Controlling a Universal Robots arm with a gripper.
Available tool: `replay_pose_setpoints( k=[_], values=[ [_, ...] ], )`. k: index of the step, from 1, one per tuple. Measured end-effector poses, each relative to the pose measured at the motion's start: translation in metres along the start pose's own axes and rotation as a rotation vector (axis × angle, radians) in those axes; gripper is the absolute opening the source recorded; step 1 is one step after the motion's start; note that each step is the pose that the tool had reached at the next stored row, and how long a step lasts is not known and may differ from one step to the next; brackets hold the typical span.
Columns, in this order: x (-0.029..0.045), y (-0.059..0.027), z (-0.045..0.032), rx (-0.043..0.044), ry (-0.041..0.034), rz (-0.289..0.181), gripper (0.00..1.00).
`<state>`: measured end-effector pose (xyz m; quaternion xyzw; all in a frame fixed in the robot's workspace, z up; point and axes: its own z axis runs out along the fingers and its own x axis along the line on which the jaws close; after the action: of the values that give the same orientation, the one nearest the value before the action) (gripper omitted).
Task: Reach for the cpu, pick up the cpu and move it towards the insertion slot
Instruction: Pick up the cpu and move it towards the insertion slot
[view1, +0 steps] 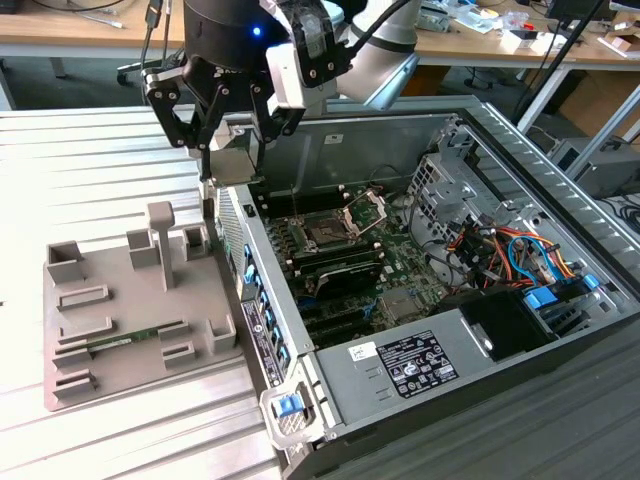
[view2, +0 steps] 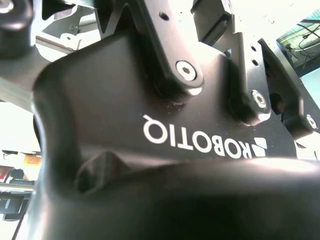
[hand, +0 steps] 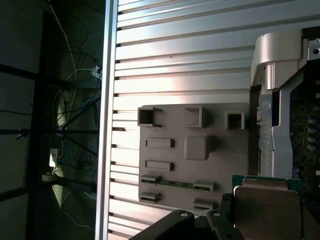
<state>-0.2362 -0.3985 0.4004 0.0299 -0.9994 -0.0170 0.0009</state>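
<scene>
One open computer case (view1: 520, 135) lies right, grey tray (view1: 130, 300) left. Over the wall between them hangs the gripper (view1: 230, 150), fingers clamped on the cpu (view1: 234, 168), kept flat and high, likely to clear the wall. The insertion slot (view1: 328, 233) sits well right.

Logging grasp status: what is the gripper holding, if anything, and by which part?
The gripper holds the cpu, its fingers apparently pinching it by opposite edges.
</scene>
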Motion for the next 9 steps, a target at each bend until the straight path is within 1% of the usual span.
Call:
replay_pose_setpoints(
  k=[9],
  values=[
    [-0.0058, -0.0004, 0.0000, 0.0001, 0.0000, 0.000, 0.55]
  ],
)
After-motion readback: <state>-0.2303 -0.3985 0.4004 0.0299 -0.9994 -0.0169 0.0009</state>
